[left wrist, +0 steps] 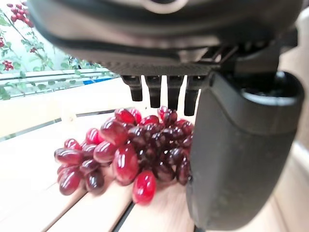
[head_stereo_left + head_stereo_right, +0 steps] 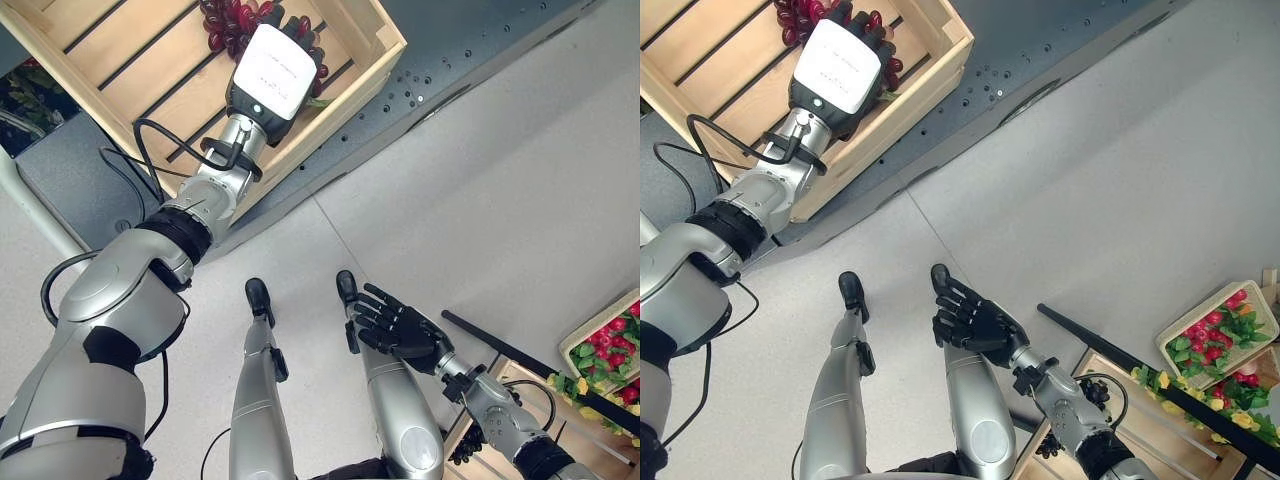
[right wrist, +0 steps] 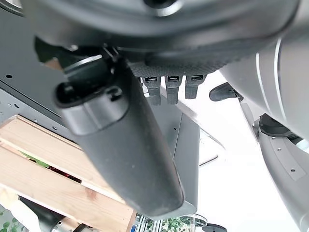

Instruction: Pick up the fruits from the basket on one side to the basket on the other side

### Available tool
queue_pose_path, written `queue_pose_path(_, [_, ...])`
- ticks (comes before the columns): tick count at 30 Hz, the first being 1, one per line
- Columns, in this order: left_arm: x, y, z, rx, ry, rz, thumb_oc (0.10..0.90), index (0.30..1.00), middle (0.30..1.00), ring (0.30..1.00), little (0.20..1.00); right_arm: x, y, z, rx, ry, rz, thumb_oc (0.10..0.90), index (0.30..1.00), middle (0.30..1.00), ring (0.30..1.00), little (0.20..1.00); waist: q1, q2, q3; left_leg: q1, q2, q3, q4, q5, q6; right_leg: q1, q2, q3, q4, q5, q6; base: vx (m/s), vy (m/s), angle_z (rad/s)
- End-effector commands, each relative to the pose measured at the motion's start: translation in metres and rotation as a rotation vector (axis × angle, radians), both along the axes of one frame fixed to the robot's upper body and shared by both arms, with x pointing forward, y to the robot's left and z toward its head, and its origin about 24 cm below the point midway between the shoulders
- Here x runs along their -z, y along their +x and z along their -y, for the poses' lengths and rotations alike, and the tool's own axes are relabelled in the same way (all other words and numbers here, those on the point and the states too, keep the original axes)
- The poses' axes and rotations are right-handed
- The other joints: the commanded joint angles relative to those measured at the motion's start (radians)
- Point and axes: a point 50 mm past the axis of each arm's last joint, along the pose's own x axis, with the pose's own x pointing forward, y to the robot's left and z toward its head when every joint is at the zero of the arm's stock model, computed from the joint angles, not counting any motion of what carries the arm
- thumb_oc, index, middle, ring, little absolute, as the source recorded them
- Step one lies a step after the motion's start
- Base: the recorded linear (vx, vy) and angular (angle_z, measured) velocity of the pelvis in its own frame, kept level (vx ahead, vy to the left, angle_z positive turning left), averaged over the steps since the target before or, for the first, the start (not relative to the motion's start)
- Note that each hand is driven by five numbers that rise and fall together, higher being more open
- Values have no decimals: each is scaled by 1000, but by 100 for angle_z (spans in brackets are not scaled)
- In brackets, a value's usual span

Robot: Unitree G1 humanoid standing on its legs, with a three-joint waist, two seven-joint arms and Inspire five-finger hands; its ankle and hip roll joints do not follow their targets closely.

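A bunch of red grapes [image 1: 125, 154] lies on the slatted floor of the wooden crate [image 2: 370, 60] at the upper left. My left hand [image 2: 272, 70] reaches into that crate, right over the grapes [image 2: 225, 22]. In the left wrist view its fingers [image 1: 159, 89] hang straight just above the bunch and its thumb [image 1: 241, 154] stands beside it, so nothing is held. Low in the middle, above the floor, my right hand [image 2: 975, 320] is open with fingers spread and empty. A second wooden crate [image 2: 1160, 425] sits at the lower right, with a dark bunch [image 2: 1096, 390] at its near edge.
The left crate rests on a dark grey platform with holes [image 2: 450, 60]. A tray of red and green plants [image 2: 1215, 330] stands at the far right behind a black bar [image 2: 1110, 345]. Pale grey floor lies between the two crates.
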Motion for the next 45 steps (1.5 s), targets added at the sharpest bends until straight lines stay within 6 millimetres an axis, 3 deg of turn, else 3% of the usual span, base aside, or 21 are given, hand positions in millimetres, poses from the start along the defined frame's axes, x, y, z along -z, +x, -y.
queue_pose_path(1, [-41, 3, -7, -120, -130, 63, 800, 900, 900, 900, 900, -13, 5, 2, 44, 80, 60, 800, 900, 900, 900, 900, -34, -26, -7, -44, -7, 11, 131, -67, 26, 60, 17, -26, -229, 243, -52, 0, 0, 0])
queue_pose_path(4, [-35, 6, -12, -164, -161, 18, 800, 900, 900, 900, 900, -15, 7, -1, 48, 85, 59, 800, 900, 900, 900, 900, -32, -27, -7, -47, -13, 4, 116, -58, 27, 57, 18, -20, -242, 255, -49, 1, -11, 0])
queue_pose_path(5, [-35, 6, -13, -174, -167, 12, 601, 601, 601, 601, 601, -17, 8, -2, 49, 87, 62, 800, 900, 900, 900, 900, -33, -28, -7, -52, -15, 2, 109, -52, 26, 51, 17, -20, -247, 260, -49, 0, 0, 0])
queue_pose_path(6, [-32, 7, -14, -181, -175, 2, 516, 474, 474, 474, 474, -18, 9, -4, 49, 85, 67, 800, 900, 900, 900, 900, -31, -27, -7, -51, -16, 3, 97, -48, 26, 49, 18, -20, -251, 260, -49, 0, 0, 0])
queue_pose_path(7, [-31, 7, -15, -184, -177, -1, 493, 439, 439, 439, 439, -18, 9, -4, 49, 85, 66, 800, 900, 900, 900, 900, -30, -28, -7, -48, -15, 4, 95, -50, 26, 51, 19, -20, -251, 258, -50, -29, -9, 3])
queue_pose_path(8, [-30, 7, -15, -191, -174, -8, 400, 300, 300, 300, 300, -20, 11, -5, 46, 88, 75, 800, 900, 900, 900, 900, -30, -27, -7, -53, -15, 6, 89, -46, 26, 42, 21, -23, -248, 258, -50, -31, -13, 1])
queue_pose_path(19, [-35, 7, -16, -146, -168, 2, 400, 300, 300, 300, 300, -21, 14, -2, 50, 98, 90, 800, 900, 900, 900, 900, -24, -29, -7, -34, -5, -8, 53, -24, 14, 59, 27, -43, -263, 263, -54, -29, -14, -1])
queue_pose_path(29, [-37, 1, -13, 38, -289, 44, 400, 300, 300, 300, 300, -21, 10, 1, 53, 88, 100, 800, 900, 900, 900, 900, -17, -21, -7, -12, -6, -6, 53, -29, 17, 83, 25, -44, -268, 257, -57, -8, 0, 1])
queue_pose_path(35, [-27, -4, -19, 196, -538, 17, 400, 300, 300, 300, 300, -18, 4, 6, 57, 80, 108, 800, 900, 900, 900, 900, 0, -9, -7, 11, -8, -9, 35, -25, 18, 107, 26, -52, -272, 245, -61, -10, 12, 0])
queue_pose_path(37, [-18, -11, -22, 313, -686, 39, 400, 300, 300, 300, 300, -17, -2, 6, 59, 78, 112, 800, 900, 900, 900, 900, 16, -6, -7, 35, -10, -15, 19, -27, 18, 131, 27, -54, -279, 235, -63, -25, 5, 3])
queue_pose_path(45, [0, -42, -28, 610, -949, 221, 400, 300, 300, 300, 300, -17, -12, 7, 72, 94, 141, 800, 900, 900, 900, 900, 65, -8, -7, 103, -9, -43, -4, -36, 20, 208, 37, -77, -277, 196, -74, -22, -13, 6])
